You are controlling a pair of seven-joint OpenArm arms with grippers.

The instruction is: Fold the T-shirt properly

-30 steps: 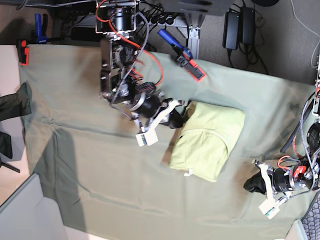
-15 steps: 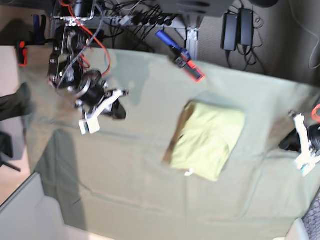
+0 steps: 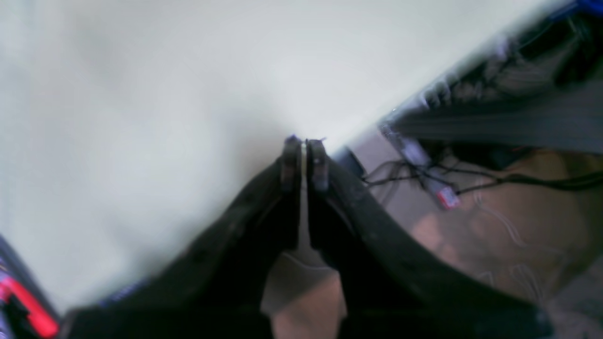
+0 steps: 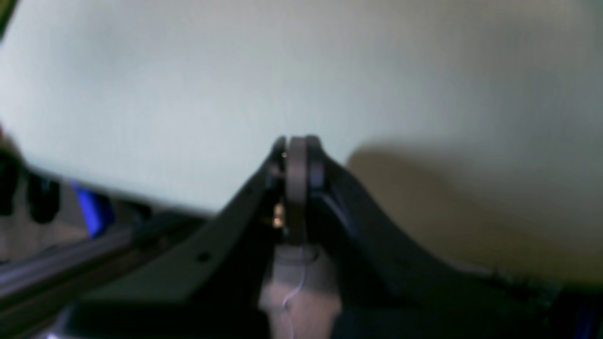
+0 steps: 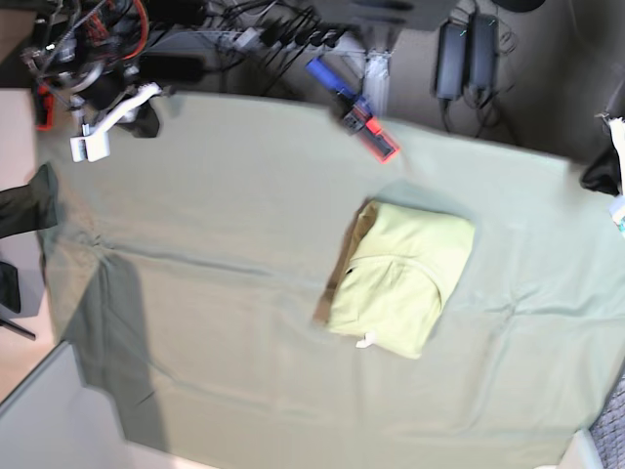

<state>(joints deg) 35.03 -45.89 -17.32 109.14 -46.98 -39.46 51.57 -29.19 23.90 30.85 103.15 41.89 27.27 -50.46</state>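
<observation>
Base view: the right gripper sits in the upper left corner of the frame, its white-tipped fingers pressed together with nothing between them, over the far edge of the grey-green table cloth. The right wrist view confirms it, showing the fingers shut flush and only blurred cloth beyond them. The left gripper is nearly out of the base view at the upper right edge; its own wrist view shows the fingers all but touching, a thin slit between them and nothing in it, with the cloth edge and floor cables behind.

A second ago the right gripper was just beside the upper left corner of the T-shirt, and the left one hung near the lower right of the frame. Both arms have since swung away to opposite upper corners, well apart from the garment. The T-shirt itself has barely shifted. I judge from this that the folding is finished, or very close to it, and the arms are retreating to rest.

The T-shirt lies right of centre on the tabletop as a compact, roughly rectangular packet. Its long axis runs on a diagonal, from the upper right down to the lower left of the frame. A seam curves across its face, a darker inner layer peeks out along its left edge, and a small white tag sticks out at the lower edge.
</observation>
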